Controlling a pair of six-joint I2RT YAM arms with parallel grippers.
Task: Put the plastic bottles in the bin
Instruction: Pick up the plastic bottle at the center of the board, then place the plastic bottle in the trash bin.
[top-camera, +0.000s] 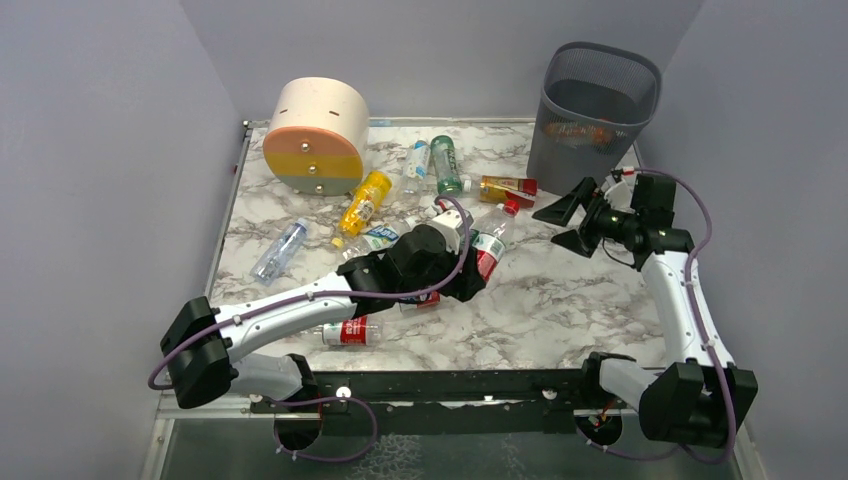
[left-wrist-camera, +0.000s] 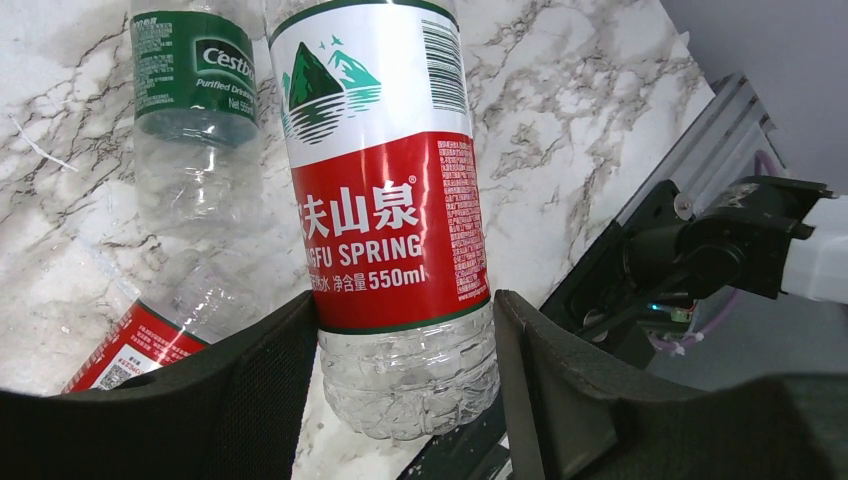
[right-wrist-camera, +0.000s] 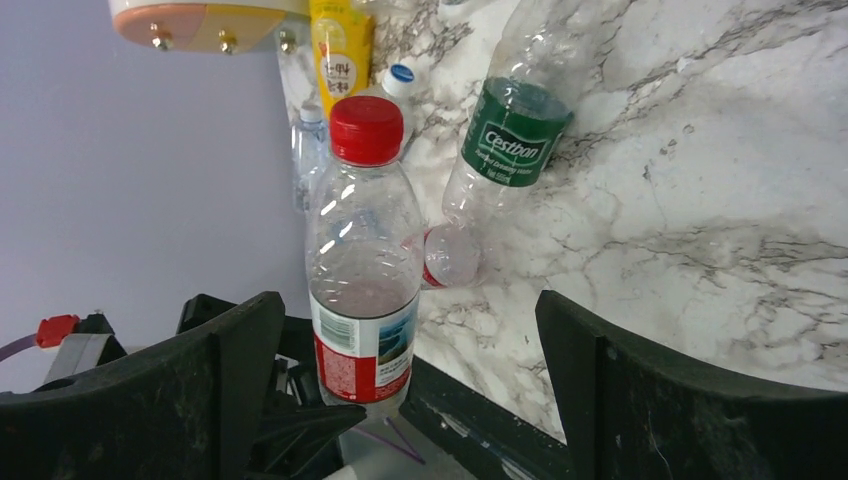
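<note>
Near edge: a clear plastic bottle with a red label (top-camera: 350, 332) lies on its side on the white marble-patterned table (top-camera: 560, 310), just beside the left forearm.
Left tool (top-camera: 478, 272) (left-wrist-camera: 405, 300): clamped on the lower body of a clear red-capped plastic bottle with a red-and-white label (top-camera: 489, 248) (left-wrist-camera: 385, 200) (right-wrist-camera: 365, 260), one finger on each side. This bottle is mid-table, its cap end pointing toward the far right.
Right tool (top-camera: 572, 222) (right-wrist-camera: 405, 320): fingers wide apart and holding nothing. It faces the held bottle from the right and sits near the foot of the bin.
Beside the held bottle: a crumpled clear bottle with a dark green label (left-wrist-camera: 195, 90) (right-wrist-camera: 515, 145) lies on the table.
Middle left: a yellow-orange plastic bottle (top-camera: 365, 200) and a clear bottle with a pale blue label (top-camera: 280, 250) lie apart from each other.
Middle right: an amber bottle with a red label (top-camera: 507, 187) lies between the arms and the bin.
Far middle: a green plastic bottle (top-camera: 445, 165) lies next to a clear bottle with a white label (top-camera: 415, 160).
Far left: a round beige, orange and yellow drawer unit (top-camera: 315, 135) lies on its side.
Far right: the tall dark grey mesh bin (top-camera: 560, 165) stands upright at the table's corner. An orange-red shape shows through its mesh.
</note>
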